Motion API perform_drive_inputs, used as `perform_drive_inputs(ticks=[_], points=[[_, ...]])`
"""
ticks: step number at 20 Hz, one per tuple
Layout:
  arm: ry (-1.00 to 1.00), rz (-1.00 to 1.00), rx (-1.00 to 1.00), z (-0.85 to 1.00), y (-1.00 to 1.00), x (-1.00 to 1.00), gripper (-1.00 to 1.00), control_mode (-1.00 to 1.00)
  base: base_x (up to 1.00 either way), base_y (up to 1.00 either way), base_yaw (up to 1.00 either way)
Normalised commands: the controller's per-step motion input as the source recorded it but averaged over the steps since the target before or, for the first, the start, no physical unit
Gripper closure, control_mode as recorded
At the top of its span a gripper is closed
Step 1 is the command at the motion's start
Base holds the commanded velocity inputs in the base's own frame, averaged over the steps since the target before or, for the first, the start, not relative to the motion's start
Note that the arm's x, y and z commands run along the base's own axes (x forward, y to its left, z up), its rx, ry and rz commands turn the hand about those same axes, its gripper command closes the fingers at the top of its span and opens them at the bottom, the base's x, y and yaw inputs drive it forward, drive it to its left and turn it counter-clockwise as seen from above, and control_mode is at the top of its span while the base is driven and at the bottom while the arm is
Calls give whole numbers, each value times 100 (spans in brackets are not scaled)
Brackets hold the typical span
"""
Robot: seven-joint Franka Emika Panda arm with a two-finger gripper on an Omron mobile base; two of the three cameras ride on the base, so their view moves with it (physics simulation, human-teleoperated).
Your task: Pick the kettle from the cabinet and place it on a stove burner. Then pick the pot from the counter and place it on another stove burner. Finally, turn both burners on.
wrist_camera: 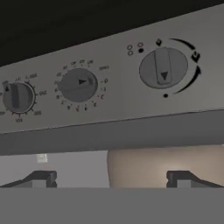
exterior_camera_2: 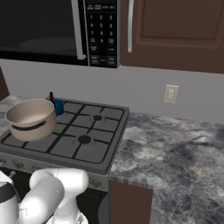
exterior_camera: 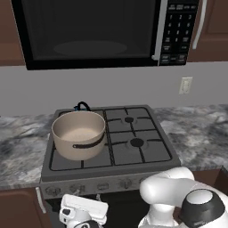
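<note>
Facing: the gripper [wrist_camera: 109, 178], jaws wide apart and holding nothing, close before 3 stove knobs [wrist_camera: 163, 68]
Pot [exterior_camera: 79, 134]: near-left stove burner
Kettle [exterior_camera_2: 57, 106]: far-left burner, just behind pot
Right burners [exterior_camera: 136, 143]: bare

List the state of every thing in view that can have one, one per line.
pot: upright, empty, on the front left burner.
kettle: behind the pot on the stove, mostly hidden.
right-hand burners: bare, no flame seen.
cabinet: door shut.
microwave: door shut.
stove knobs: three close before the hand, pointers at differing angles; settings unreadable.
gripper: open, holding nothing.
</note>
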Motion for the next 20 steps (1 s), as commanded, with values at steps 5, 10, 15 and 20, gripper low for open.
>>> perform_drive_inputs(ticks=[5,10,15,20], points=[[0,7,0,-11,1,27,-100,-100,0,0,0],[0,10,0,-21,9,24,-100,-100,0,0,0],[0,10,0,-29,18,14,-100,-100,0,0,0],[0,9,0,-26,12,12,-100,-100,0,0,0]])
